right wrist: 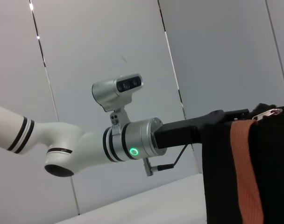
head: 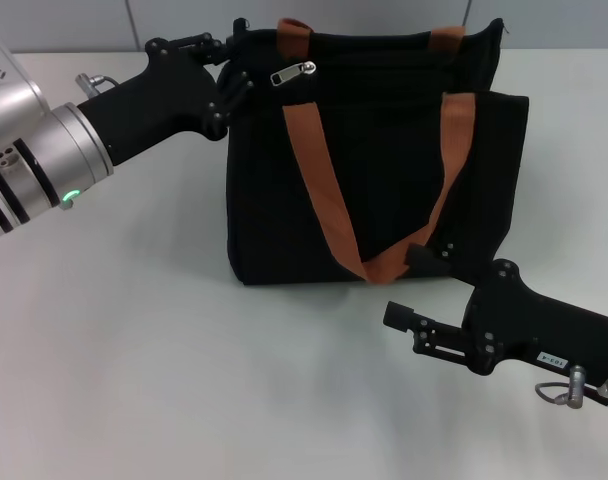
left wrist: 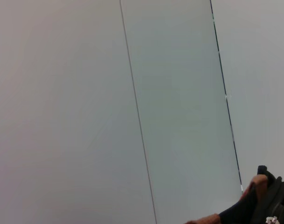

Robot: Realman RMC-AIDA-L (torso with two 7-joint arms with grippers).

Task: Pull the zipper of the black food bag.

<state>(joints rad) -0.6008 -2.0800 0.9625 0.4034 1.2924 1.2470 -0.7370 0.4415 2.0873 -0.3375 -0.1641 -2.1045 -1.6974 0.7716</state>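
The black food bag (head: 384,190) stands upright on the white table, its two orange-brown straps (head: 319,190) hanging down its front. The silver zipper pull (head: 294,73) lies near the left end of the top edge. My left gripper (head: 236,68) is at the bag's top left corner, just left of the pull, and is closing on the fabric there. In the right wrist view the bag (right wrist: 277,186), the pull (right wrist: 267,112) and the left gripper (right wrist: 216,122) show together. My right gripper (head: 412,288) is open, low at the bag's bottom right front, holding nothing.
The white table (head: 164,380) spreads out in front and to the left of the bag. A grey panelled wall (left wrist: 132,93) stands behind. My left arm (right wrist: 132,144) reaches in from the left at the height of the bag's top.
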